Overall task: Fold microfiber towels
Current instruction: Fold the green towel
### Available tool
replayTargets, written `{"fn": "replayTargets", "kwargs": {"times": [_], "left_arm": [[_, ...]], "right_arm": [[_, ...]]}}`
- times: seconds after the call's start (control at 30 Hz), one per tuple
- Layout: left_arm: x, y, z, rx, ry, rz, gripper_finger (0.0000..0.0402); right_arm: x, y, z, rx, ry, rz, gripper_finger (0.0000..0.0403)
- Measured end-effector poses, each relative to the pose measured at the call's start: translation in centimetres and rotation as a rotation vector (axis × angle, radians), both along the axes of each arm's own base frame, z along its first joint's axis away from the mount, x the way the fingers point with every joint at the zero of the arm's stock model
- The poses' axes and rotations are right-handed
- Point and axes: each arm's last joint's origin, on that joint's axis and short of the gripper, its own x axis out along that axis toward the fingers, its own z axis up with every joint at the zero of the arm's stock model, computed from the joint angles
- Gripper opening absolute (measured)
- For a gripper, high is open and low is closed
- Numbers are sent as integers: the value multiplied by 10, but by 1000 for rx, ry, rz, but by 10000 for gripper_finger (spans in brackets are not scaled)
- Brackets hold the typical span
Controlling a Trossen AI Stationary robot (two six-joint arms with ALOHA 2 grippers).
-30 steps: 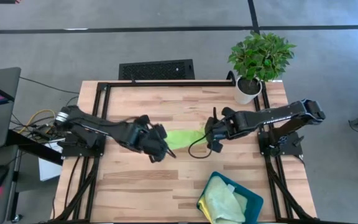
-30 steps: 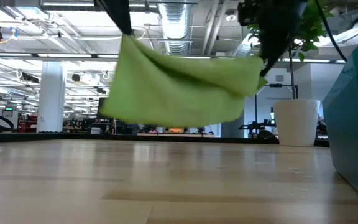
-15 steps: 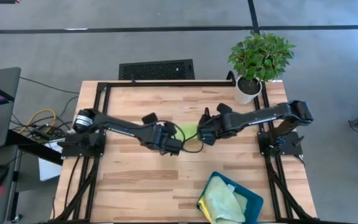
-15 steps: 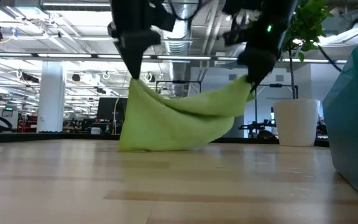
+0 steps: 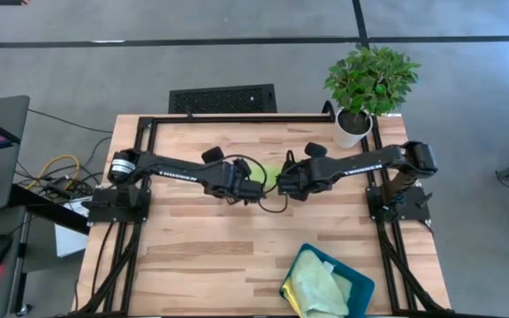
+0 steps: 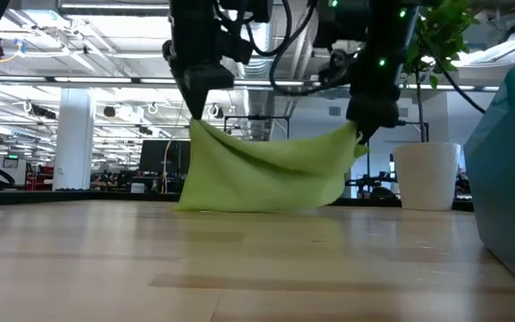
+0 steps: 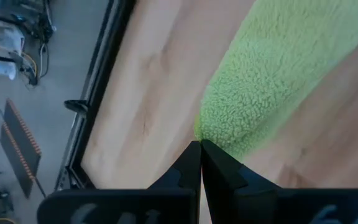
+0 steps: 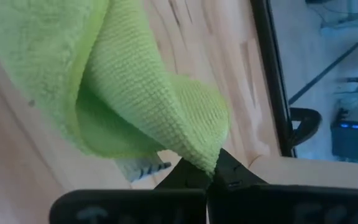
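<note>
Left hand (image 5: 256, 187) pinches one top corner of the lime green towel (image 6: 266, 170), fingers (image 7: 191, 165) pressed together on the cloth. Right hand (image 5: 281, 184) pinches the other top corner, fingers (image 8: 225, 171) likewise clamped on it. Both hands sit close together over the middle of the counter (image 5: 201, 256), towel between and below them. From the low view it hangs like a sling from the two hands, sagging in the middle, bottom edge reaching the counter. Teal tray (image 5: 358, 287) sits well apart from the hands at the counter's near right corner, with folded pale green towels (image 5: 312, 284) in it. Potted plant (image 5: 369, 84) is at the far right corner, beyond the right hand.
</note>
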Motion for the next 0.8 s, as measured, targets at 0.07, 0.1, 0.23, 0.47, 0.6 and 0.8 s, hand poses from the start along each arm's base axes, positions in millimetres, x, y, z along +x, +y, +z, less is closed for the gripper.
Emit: {"fn": "replayTargets", "kwargs": {"times": [0.07, 0.1, 0.23, 0.47, 0.6, 0.8], "left_arm": [[-2, -3, 0, -30, 32, -11, 0], [-3, -4, -1, -53, 46, -15, 0], [-3, -8, -4, -125, 75, -53, 0], [-3, -11, -4, -154, 74, -61, 0], [-2, -12, -5, -219, 68, -68, 8], [-2, -17, -6, -264, 76, -92, 52]], "right_arm": [[-4, 2, 6, 17, -11, 8, 6], [-6, 4, 10, 43, -15, 14, 6], [-10, 12, 16, 202, -24, 58, 11], [-9, 17, 12, 381, 2, 92, 59], [-9, 19, 12, 389, 14, 121, 95], [-8, 26, 12, 390, 4, 140, 162]]}}
